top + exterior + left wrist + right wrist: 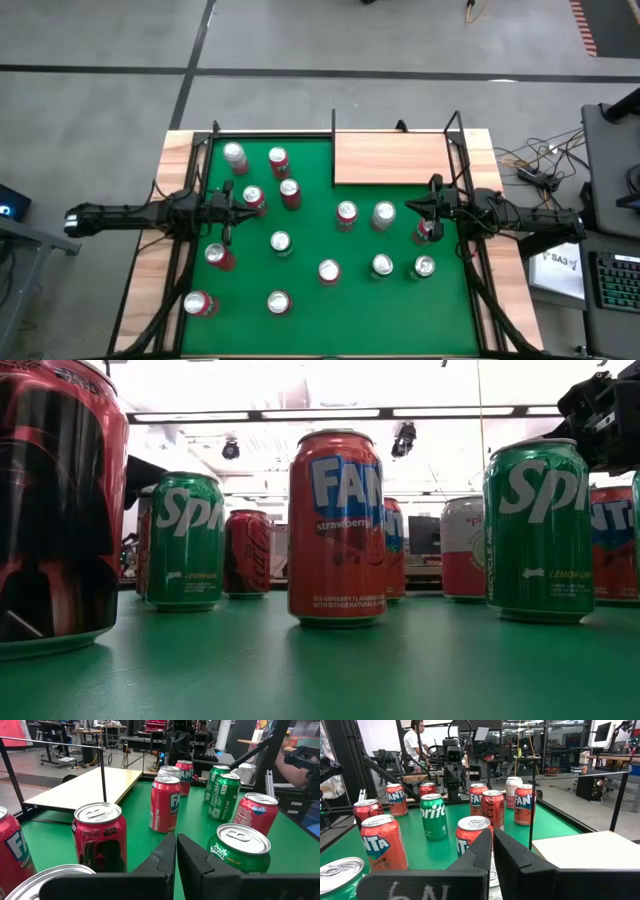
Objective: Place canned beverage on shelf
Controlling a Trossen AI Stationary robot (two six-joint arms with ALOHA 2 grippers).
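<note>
Shelf [392, 157] bare, near right fingers [412, 209]; both arms' fingers pressed together, empty.

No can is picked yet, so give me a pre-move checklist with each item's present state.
1. Pale wooden shelf board with black rod edging bare of cans: ok.
2. Red and green drink cans upright on the green felt tabletop: ok.
3. Right gripper shut, holding nothing: ok.
4. Left gripper shut, holding nothing: ok.
5. Jaws opened for a grasp: not ok.
6. Which can goes first: cannot tell.
</note>
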